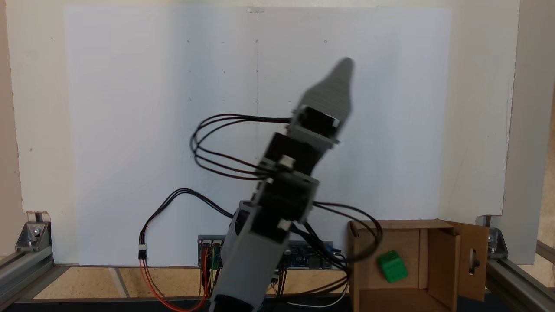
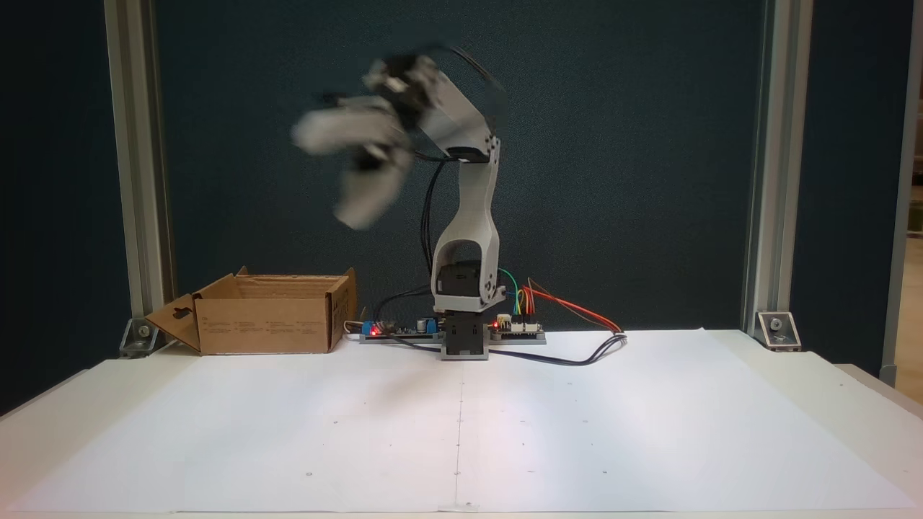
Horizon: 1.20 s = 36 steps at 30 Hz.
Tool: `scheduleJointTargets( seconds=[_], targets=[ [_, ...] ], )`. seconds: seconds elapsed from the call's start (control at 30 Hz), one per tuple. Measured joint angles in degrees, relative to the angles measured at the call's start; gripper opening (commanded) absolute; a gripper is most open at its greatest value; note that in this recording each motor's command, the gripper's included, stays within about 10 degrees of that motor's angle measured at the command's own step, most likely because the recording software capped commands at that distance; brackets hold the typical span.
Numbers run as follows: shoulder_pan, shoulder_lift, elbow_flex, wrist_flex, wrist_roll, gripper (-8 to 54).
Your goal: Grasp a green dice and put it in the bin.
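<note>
White tabletop (image 2: 461,432) bare in front; pincer (image 2: 321,176) blurred, spread apart, raised at 1 o'clock above tabletop; a fixed view shows green dice (image 1: 392,266) inside bin.

A robotics lab or test rig is suggested — the worktop (image 2: 649,432) is covered with white paper marked with small dots, and it is framed by aluminium extrusion posts (image 2: 775,180) fixed with corner brackets (image 2: 777,326). Bare circuit boards (image 2: 515,329) with lit LEDs and loose coloured wires (image 2: 570,306) are left exposed behind the arm's base — a dark backdrop panel (image 2: 620,144) is set behind.
</note>
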Motion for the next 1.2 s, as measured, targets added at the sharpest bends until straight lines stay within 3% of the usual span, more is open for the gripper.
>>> scheduleJointTargets(
  seconds=[0.13,0.43,1.2],
  targets=[
    [-12.8,5.4,11.9,-10.1,0.0,43.8],
    [-14.3,20.5,39.0,-35.0,0.0,44.2],
    [-19.9,21.4,80.4,-87.5,-0.1,42.7]
  ],
)
